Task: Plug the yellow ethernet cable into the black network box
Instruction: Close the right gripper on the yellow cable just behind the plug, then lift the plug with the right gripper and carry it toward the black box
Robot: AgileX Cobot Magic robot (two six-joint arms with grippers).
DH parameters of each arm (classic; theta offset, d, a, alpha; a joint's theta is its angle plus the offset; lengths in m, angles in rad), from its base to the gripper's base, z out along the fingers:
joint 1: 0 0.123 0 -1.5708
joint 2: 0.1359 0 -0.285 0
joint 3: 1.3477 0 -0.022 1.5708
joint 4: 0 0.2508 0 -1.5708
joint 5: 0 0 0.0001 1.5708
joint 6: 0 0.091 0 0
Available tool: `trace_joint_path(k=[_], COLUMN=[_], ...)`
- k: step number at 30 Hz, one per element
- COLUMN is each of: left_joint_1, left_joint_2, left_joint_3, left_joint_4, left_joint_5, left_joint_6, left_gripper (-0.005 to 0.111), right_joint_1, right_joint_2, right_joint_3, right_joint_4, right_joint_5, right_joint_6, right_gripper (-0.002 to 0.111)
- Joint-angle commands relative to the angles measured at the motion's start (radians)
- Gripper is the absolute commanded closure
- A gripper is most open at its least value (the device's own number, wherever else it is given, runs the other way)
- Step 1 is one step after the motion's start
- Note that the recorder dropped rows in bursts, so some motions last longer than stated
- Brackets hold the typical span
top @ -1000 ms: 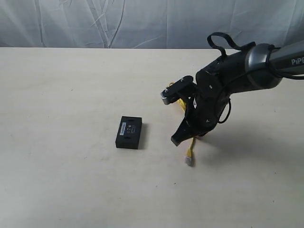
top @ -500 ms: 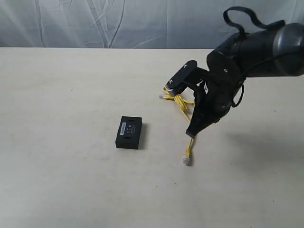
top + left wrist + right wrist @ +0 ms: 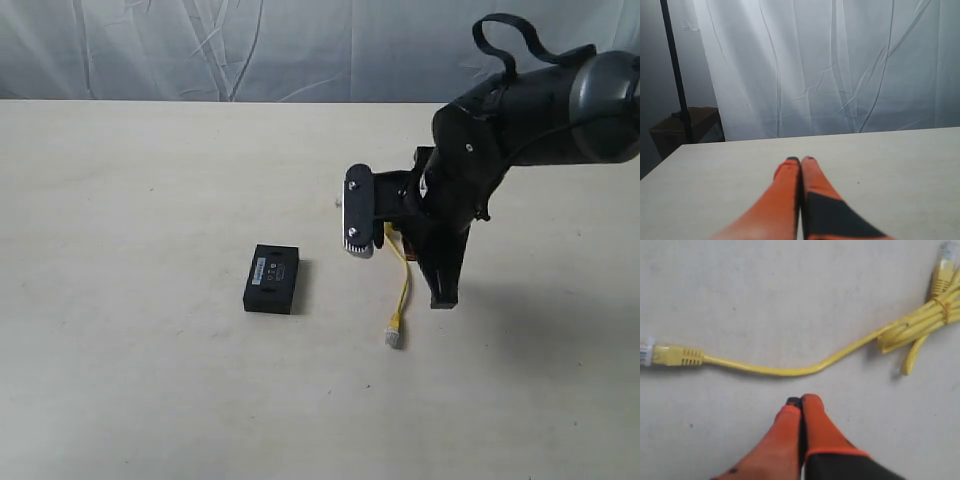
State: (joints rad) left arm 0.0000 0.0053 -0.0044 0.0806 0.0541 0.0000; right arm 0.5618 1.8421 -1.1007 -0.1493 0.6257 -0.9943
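The black network box (image 3: 272, 279) lies flat on the table with its white label facing up. The yellow ethernet cable (image 3: 402, 283) lies to its right; one clear plug (image 3: 394, 336) points toward the table's front edge, and the coiled part is hidden behind the right arm. In the right wrist view the cable (image 3: 790, 370) runs from its plug (image 3: 667, 354) to the tied coil (image 3: 925, 320). My right gripper (image 3: 443, 299) (image 3: 801, 401) is shut and empty, pointing down just beside the cable's straight stretch without touching it. My left gripper (image 3: 800, 159) is shut and empty over bare table.
A pale curtain (image 3: 250, 50) hangs behind the table's far edge. In the left wrist view a dark pole (image 3: 675, 75) and a brown box (image 3: 682, 125) stand beyond the table's corner. Bare tabletop (image 3: 130, 200) surrounds the box.
The right arm has turned at the wrist and its shut gripper has risen a little. Box and cable have stayed put.
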Motion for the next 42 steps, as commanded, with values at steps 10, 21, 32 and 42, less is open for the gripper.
trace_joint_path(k=[10, 21, 32, 42], left_joint_1=[0.001, 0.001, 0.001, 0.001], left_joint_2=[-0.005, -0.005, -0.005, -0.005], left_joint_3=[0.004, 0.004, 0.004, 0.004], left_joint_4=[0.000, 0.000, 0.000, 0.000], left_joint_5=[-0.002, -0.002, -0.002, -0.002], left_joint_6=[0.000, 0.000, 0.000, 0.000], left_gripper=[0.107, 0.107, 0.107, 0.107], right_joint_1=[-0.003, -0.003, -0.003, -0.003], right_joint_2=[0.018, 0.088, 0.096, 0.142], right_joint_3=[-0.002, -0.002, -0.002, -0.002], right_joint_4=[0.019, 0.090, 0.137, 0.133], right_joint_5=[-0.074, 0.004, -0.013, -0.034], right_joint_6=[-0.536, -0.708, -0.839, -0.839], right_gripper=[0.091, 0.092, 0.069, 0.069])
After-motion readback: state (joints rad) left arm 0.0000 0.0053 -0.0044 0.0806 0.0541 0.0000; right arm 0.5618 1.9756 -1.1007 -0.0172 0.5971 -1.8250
